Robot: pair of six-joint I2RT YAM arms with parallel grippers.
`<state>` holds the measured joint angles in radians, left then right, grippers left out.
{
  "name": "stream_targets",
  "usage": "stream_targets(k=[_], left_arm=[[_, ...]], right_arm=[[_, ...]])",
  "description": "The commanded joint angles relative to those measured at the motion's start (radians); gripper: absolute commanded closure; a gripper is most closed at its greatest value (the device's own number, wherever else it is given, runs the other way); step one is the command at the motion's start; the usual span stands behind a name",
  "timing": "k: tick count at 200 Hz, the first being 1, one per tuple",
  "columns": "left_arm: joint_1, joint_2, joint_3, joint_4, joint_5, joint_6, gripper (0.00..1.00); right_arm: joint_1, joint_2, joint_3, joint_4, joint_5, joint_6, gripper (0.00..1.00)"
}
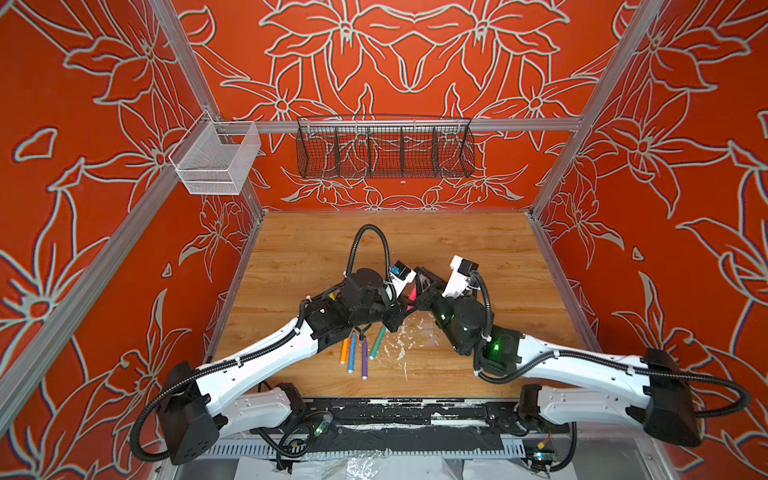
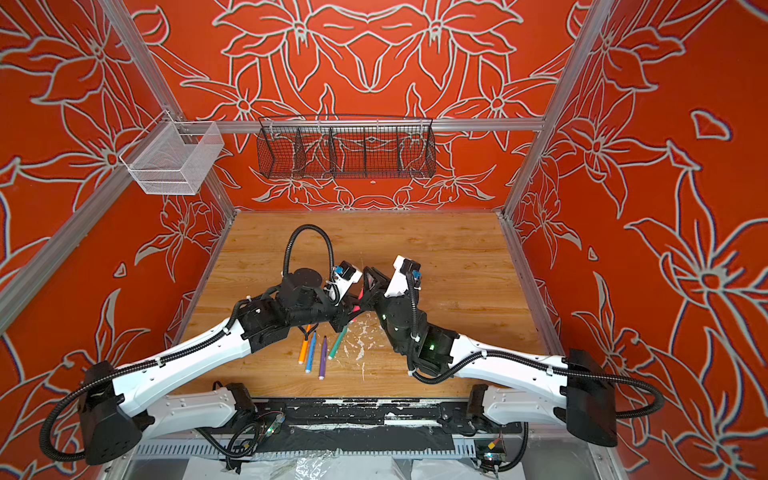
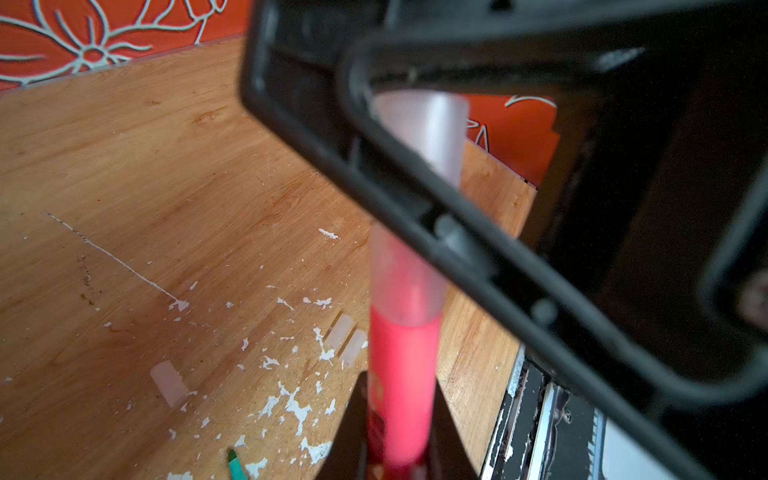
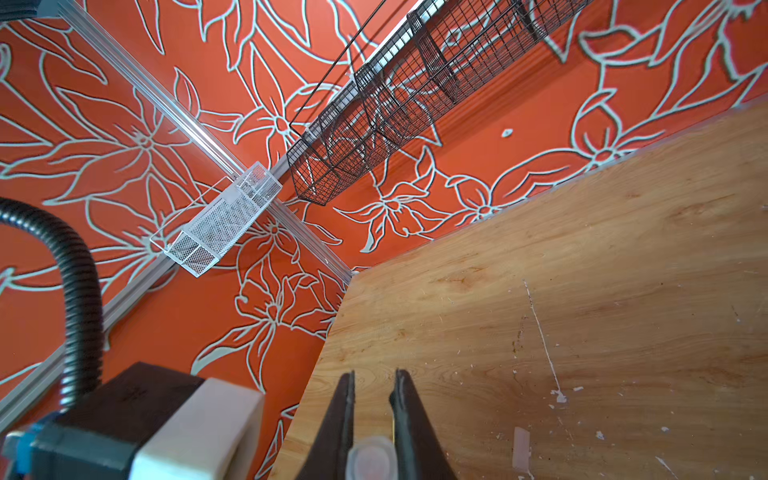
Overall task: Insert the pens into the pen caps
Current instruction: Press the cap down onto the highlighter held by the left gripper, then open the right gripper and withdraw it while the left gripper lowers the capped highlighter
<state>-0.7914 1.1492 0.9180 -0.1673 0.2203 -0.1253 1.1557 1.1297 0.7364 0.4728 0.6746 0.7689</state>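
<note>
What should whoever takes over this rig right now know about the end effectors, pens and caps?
Left end effector: shut on the red-pink pen.
Right end effector: shut on a clear cap that sits over that pen's tip; I cannot tell whether it is fully seated.
Orange pen, blue pen, purple pen and green pen lie side by side on the table; three loose caps lie there too.
Left: finish this pair, then cap the others.
</note>
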Motion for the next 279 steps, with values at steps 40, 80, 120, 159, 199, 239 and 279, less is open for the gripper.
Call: stream_targets(k=[40,80,120,159,199,239,279], left_arm=[[0.107,-0.037,0.129,0.236,-0.272,-0.060,1.00],[0.108,-0.039,0.135,0.231,-0.247,-0.046,1.00],[0.108,-0.045,0.112,0.276,-0.254,-0.026,1.00],[0.113,-0.042,0.119,0.285,-0.272,-0.008,1.00],[0.119,-0.040,0.130,0.287,-0.271,0.009,1.00],[0.119,-0.065,0.103,0.233,-0.295,-0.004,1.00],[0.119,-0.124,-0.075,0.115,-0.339,-0.071,1.00]], right_arm=[[0.136,-0.031,-0.078,-0.074,-0.177,0.054,1.00],[0.137,0.014,-0.041,-0.038,-0.275,0.046,1.00],[0.164,0.037,-0.026,-0.053,-0.256,0.047,1.00],[0.170,0.007,-0.049,-0.062,-0.219,0.046,1.00],[0.170,-0.010,-0.070,-0.039,-0.232,0.043,1.00],[0.171,-0.101,-0.052,-0.120,-0.147,-0.037,0.97],[0.154,-0.249,-0.024,-0.270,-0.016,-0.178,0.61]])
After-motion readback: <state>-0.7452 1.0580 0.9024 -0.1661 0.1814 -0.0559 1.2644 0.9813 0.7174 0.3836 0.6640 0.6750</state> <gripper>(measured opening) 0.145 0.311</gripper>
